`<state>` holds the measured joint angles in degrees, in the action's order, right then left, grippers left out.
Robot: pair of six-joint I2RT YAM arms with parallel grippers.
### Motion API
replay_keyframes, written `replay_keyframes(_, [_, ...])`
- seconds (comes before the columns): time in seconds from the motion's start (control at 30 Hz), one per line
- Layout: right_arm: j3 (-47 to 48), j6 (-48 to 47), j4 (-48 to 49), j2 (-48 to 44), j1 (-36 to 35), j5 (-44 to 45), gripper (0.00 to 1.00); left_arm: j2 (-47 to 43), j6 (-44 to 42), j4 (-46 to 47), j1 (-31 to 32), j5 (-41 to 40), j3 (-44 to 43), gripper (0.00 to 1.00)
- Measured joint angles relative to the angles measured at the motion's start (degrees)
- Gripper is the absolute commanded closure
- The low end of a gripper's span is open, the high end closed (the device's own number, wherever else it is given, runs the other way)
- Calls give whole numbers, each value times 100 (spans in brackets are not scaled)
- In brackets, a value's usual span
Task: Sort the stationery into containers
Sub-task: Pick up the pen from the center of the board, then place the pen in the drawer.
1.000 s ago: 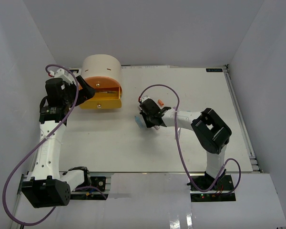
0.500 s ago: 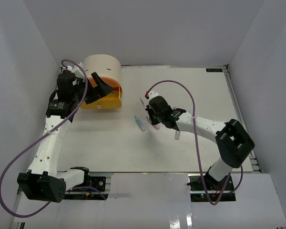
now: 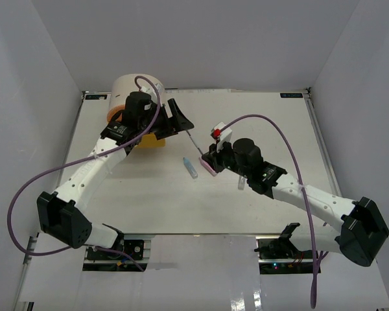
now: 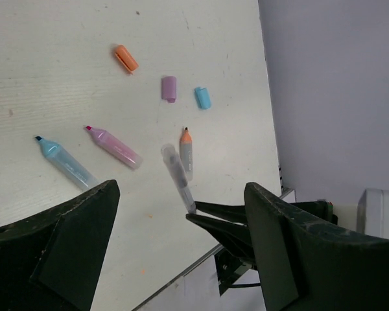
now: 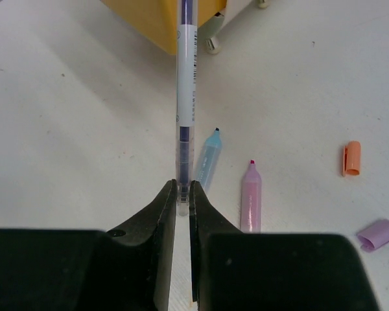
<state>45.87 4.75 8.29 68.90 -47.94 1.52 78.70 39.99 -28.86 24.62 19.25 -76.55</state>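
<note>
My right tool [image 5: 179, 194] is clamped on the pen [image 5: 185, 78]; I'd hold it out and release only once the left tool has taken it. Left tool [image 4: 180, 194] is closing on the pen's free end, still empty.

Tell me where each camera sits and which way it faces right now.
Top external: above and behind the bases, looking down on the table; both arms show, left pincer near the cabinet, right pincer mid-table.
Left wrist: on the left arm, looking down on the blue marker, pink marker and orange cap; its own spread fingers frame the view.
Right wrist: looks along its own closed fingers and the pen they grip, toward the yellow drawer.
Shared: both wrist views show those two markers, that cap and the pen.
</note>
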Motion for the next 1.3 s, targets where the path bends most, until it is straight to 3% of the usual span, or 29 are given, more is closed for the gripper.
replay_keyframes(0.17, [-87, -122, 282, -114, -13, -284, 91, 334, 116, 87, 387, -225, -160, 34])
replay_keyframes(0.33, [-127, -195, 415, -149, -15, -369, 91, 446, 153, 109, 520, -385, -214, 66])
replay_keyframes(0.43, [-173, -199, 461, -153, -15, -385, 89, 444, 155, 114, 529, -455, -216, 75])
replay_keyframes(0.53, [-179, -195, 511, -153, -15, -387, 80, 442, 190, 149, 540, -507, -216, 83])
replay_keyframes(0.57, [-179, -195, 525, -153, -15, -382, 71, 433, 203, 162, 540, -525, -216, 86])
replay_keyframes(0.63, [-179, -186, 546, -155, -13, -376, 57, 387, 203, 221, 551, -599, -199, 88])
replay_keyframes(0.67, [-179, -166, 544, -157, -13, -361, 41, 350, 205, 264, 560, -651, -166, 89])
replay_keyframes(0.77, [-205, -138, 544, -186, -15, -319, 17, 157, 236, 407, 533, -857, 13, 91])
replay_keyframes(0.87, [-328, -101, 522, -319, -13, -243, 4, -177, 330, 570, 350, -979, 339, 91])
replay_keyframes(0.93, [-424, -74, 494, -446, -13, -125, 1, -468, 433, 717, 9, -1014, 643, 91])
replay_keyframes(0.97, [-472, -70, 459, -518, -13, -63, 5, -623, 509, 789, -232, -1019, 791, 91])
replay_keyframes(1.13, [-787, -52, 380, -942, -13, 249, 8, -1307, 874, 1137, -1526, -1161, 1408, 91])
replay_keyframes(1.3, [-1025, -46, 219, -1250, -13, 470, 9, -1554, 1119, 1451, -2319, -1115, 1606, 88])
